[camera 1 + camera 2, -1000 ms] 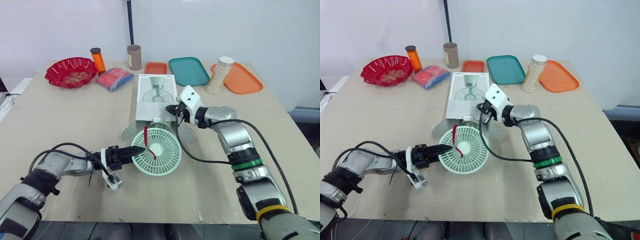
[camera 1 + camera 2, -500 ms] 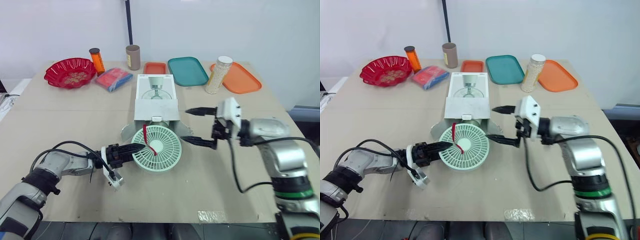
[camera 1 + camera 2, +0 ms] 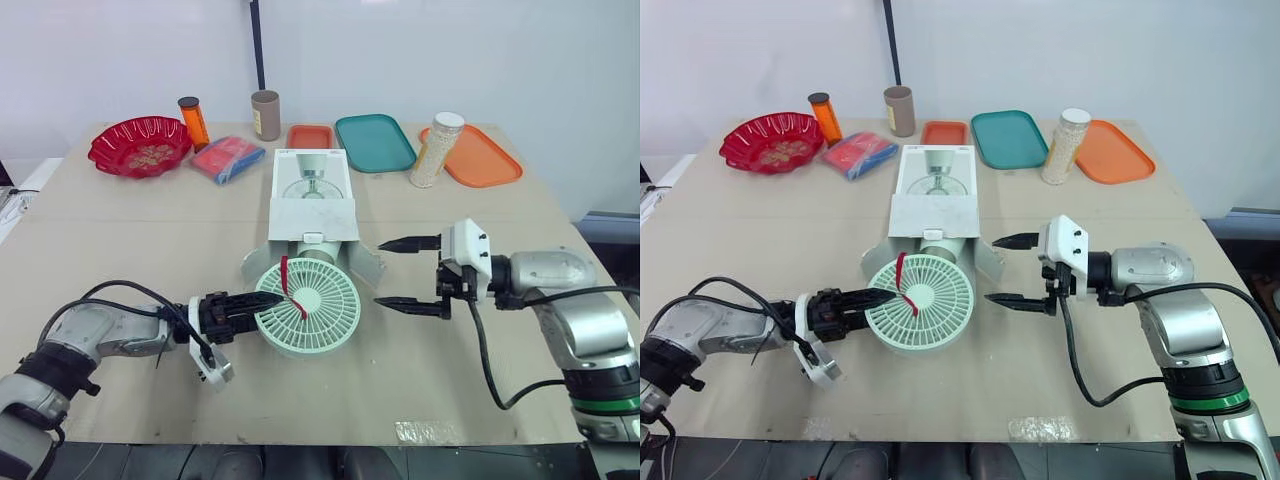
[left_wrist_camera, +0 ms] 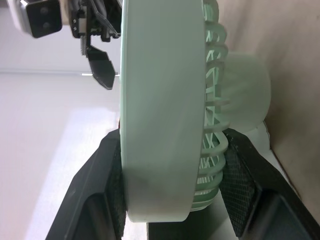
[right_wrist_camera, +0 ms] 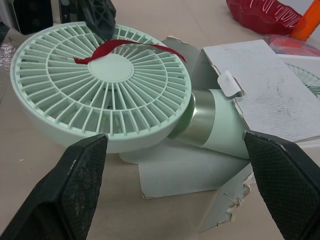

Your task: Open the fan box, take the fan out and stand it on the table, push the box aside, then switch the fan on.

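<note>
Clamping the fan [image 3: 310,312] by its head rim, the left gripper [image 3: 255,301] is found closed on it. The fan is laid on the surface [image 3: 140,230], its long axis running back into the opened box [image 3: 313,205], base lodged in the mouth. The right gripper [image 3: 380,273] is held wide open just beside the head, touching nothing.

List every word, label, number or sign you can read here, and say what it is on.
No text can be read.
Fan box: a printed picture on top; any lettering is too small to read.
Orange bottle: any label is too small to read.
</note>
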`<state>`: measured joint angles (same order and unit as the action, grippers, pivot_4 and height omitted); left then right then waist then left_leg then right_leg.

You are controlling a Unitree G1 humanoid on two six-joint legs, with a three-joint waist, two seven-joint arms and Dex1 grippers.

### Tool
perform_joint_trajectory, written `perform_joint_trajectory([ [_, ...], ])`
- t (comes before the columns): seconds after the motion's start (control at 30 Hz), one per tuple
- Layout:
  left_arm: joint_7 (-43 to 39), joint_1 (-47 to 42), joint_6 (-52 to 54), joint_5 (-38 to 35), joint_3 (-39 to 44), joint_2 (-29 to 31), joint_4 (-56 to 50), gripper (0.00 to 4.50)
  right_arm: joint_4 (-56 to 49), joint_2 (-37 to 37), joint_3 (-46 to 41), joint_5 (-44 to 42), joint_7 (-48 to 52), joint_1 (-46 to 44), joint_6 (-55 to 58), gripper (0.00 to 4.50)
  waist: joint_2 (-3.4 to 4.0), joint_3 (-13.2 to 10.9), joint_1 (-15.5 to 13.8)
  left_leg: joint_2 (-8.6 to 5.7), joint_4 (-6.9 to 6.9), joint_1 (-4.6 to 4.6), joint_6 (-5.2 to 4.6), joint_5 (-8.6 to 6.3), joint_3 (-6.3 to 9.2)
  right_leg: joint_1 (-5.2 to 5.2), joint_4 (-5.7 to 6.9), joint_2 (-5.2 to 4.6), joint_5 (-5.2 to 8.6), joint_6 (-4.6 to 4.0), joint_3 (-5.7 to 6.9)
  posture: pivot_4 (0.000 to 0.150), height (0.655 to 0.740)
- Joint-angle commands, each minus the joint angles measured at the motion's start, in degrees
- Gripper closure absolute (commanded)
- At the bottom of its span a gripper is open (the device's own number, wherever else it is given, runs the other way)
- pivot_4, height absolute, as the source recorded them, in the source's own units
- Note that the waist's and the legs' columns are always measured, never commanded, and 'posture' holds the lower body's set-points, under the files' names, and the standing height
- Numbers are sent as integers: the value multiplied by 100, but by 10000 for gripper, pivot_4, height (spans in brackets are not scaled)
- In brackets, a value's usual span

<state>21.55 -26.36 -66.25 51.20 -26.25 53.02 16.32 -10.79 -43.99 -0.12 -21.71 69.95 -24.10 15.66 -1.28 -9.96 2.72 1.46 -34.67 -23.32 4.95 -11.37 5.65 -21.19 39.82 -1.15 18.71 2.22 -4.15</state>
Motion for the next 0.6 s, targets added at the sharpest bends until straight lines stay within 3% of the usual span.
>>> perform_joint_trajectory([
  [0.03,-720,385,-30,-1235,233,285,-552,22354,-92,-86,-39,-32,37,-8,-108,470,1,0,-1,1,0,2,0,0,-1,1,1,0,0,0,0,1500,7400],
  [0.37,-2696,1556,821,-4131,622,1063,-1923,22354,2,24,172,38,19,-77,-240,470,2,0,22,11,-13,9,-4,-3,-8,3,11,6,2,-4,-2,1500,7400],
  [0.6,-3737,2165,1515,-5722,1086,1577,-2812,22354,168,108,330,133,36,-204,-363,470,8,-1,4,13,-18,12,-5,-3,-11,6,14,8,5,-6,-2,1500,7400],
])
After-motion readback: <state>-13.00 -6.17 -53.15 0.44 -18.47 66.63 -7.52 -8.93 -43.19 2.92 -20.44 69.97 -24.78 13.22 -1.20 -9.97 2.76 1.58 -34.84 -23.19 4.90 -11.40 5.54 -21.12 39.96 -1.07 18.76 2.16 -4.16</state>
